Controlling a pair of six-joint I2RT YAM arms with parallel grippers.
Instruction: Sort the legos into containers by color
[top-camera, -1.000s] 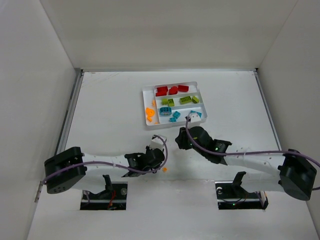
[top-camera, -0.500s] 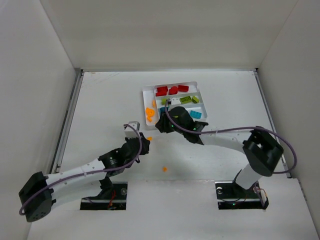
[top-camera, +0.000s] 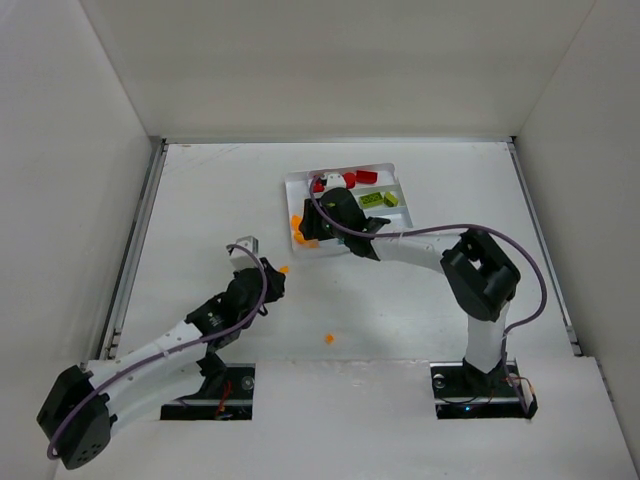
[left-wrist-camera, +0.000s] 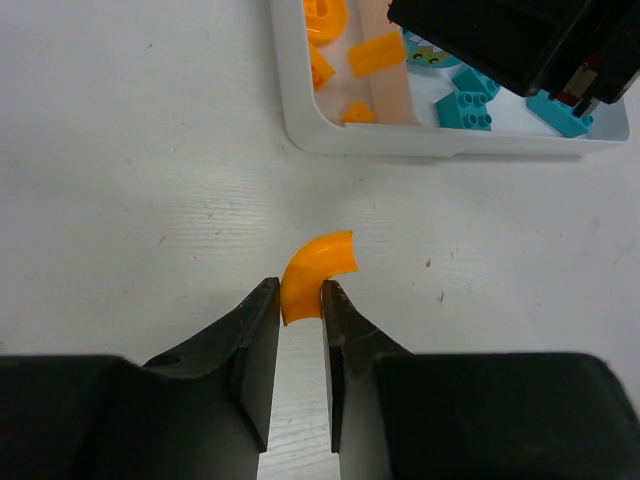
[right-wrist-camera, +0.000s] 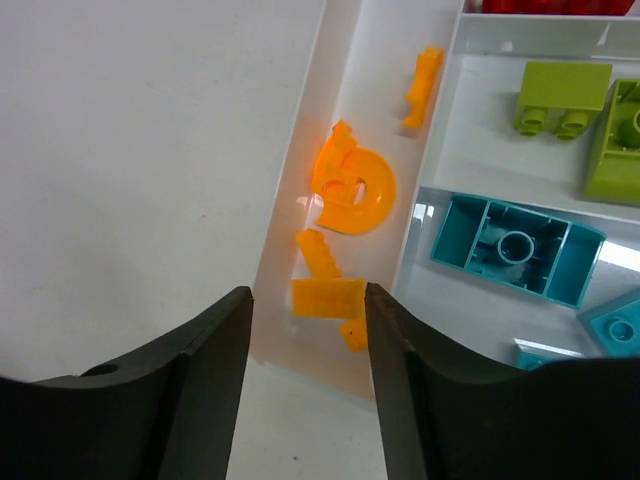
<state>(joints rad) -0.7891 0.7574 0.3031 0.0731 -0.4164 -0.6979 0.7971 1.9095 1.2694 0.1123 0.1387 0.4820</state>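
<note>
My left gripper (left-wrist-camera: 298, 300) is shut on an orange curved lego (left-wrist-camera: 318, 270), held over the table just in front of the white tray (left-wrist-camera: 300, 130); from the top view it (top-camera: 272, 274) is left of the tray (top-camera: 392, 170). My right gripper (right-wrist-camera: 308, 300) is open over the near end of the tray's narrow side slot (right-wrist-camera: 350, 90), where several orange legos lie, one flat brick (right-wrist-camera: 328, 297) between my fingers. Red legos (top-camera: 350, 179) and green legos (top-camera: 378, 200) fill other slots. A teal brick (right-wrist-camera: 515, 248) lies in the near slot.
One small orange lego (top-camera: 329, 339) lies loose on the table between the arms. The right arm (top-camera: 420, 250) stretches across the tray's front and hides most of the teal slot from above. White walls close in the table on three sides.
My right gripper has swung left and away, from the table in front of the tray to over its side slot. My left gripper has moved left and farther out, carrying the orange curved lego.
</note>
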